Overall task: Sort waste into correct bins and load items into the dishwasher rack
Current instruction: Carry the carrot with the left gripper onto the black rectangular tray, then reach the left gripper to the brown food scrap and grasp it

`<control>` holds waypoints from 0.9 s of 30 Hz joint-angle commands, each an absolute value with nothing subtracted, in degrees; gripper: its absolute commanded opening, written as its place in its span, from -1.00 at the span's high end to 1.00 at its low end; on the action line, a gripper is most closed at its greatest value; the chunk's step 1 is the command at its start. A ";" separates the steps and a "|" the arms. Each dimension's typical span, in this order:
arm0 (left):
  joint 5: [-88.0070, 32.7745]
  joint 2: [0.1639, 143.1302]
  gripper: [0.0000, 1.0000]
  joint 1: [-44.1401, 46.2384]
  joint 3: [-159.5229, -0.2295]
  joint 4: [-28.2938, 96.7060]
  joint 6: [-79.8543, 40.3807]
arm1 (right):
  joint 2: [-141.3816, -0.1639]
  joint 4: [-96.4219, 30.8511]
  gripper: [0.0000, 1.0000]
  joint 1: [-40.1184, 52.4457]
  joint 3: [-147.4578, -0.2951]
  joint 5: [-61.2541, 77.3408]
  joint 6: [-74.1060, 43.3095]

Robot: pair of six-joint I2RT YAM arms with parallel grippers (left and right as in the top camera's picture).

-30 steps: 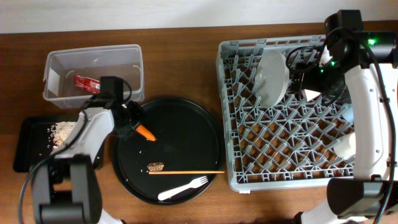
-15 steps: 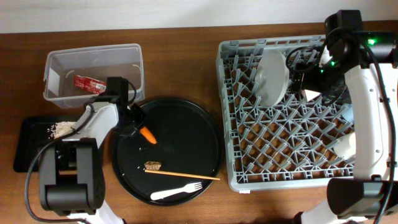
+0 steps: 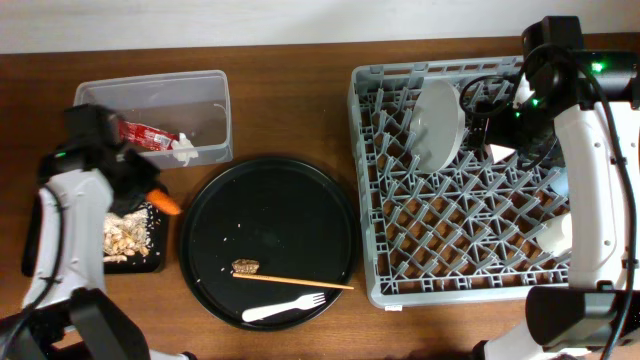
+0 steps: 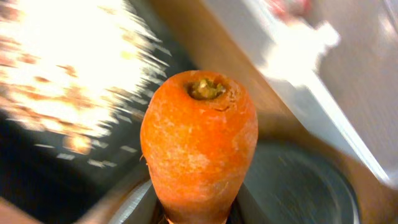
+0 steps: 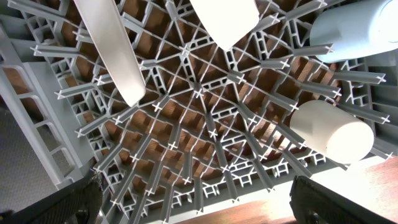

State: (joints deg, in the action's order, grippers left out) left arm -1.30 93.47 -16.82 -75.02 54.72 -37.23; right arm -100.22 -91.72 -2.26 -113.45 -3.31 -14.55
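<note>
Since the carrot [image 3: 167, 205] counted as food waste, the left gripper [image 3: 152, 193] clamped it over the 3 o'clock edge of the tray [image 3: 150, 260], beside the crumbs [image 3: 125, 235]; the right gripper [image 5: 208, 202] hung spread and empty above the rack [image 3: 365, 200].

Left wrist view motion-blurred, crumbs [image 4: 43, 68] glaring; overhead evenly lit.

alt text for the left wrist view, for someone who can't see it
Close-up of an orange carrot, stem end toward the camera, gripped at its lower end by the left end effector. Blurred behind it: pale crumbs on the black tray at upper left, the clear tub at upper right.
</note>
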 commanded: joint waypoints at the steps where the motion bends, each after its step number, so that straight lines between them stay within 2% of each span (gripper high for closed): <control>1: 2.98 94.83 0.92 -23.22 -75.24 54.96 -36.16 | -98.76 -91.79 -0.97 -2.33 -113.91 -3.03 -14.35; 8: 3.03 100.51 0.92 -30.83 -75.20 53.98 -36.16 | -98.76 -91.81 -0.97 -2.33 -113.91 -3.01 -14.35; 16: 4.54 103.20 0.78 -39.18 -75.20 52.64 -36.12 | -98.76 -91.90 -0.97 -2.33 -113.91 -3.05 -14.35; 18: 6.42 104.29 0.59 -40.18 -75.20 52.97 -36.14 | -98.76 -91.92 -0.97 -2.33 -113.91 -3.07 -14.35; 21: 7.38 105.58 0.55 -40.91 -75.20 53.08 -36.12 | -98.76 -91.96 -0.97 -2.33 -113.91 -3.05 -14.35; 22: 7.40 105.75 0.46 -40.95 -75.20 53.06 -36.12 | -98.76 -91.98 -0.97 -2.33 -113.91 -3.05 -14.35; 24: 7.35 105.80 0.14 -40.95 -75.20 52.77 -36.12 | -98.76 -91.98 -0.97 -2.33 -113.91 -3.05 -14.35; 25: 7.35 105.80 0.05 -40.95 -75.22 52.75 -36.12 | -98.76 -92.01 -0.97 -2.33 -113.91 -3.05 -14.35; 27: 7.33 105.80 0.00 -40.95 -75.22 52.80 -36.12 | -98.76 -92.05 -0.97 -2.33 -113.91 -3.05 -14.33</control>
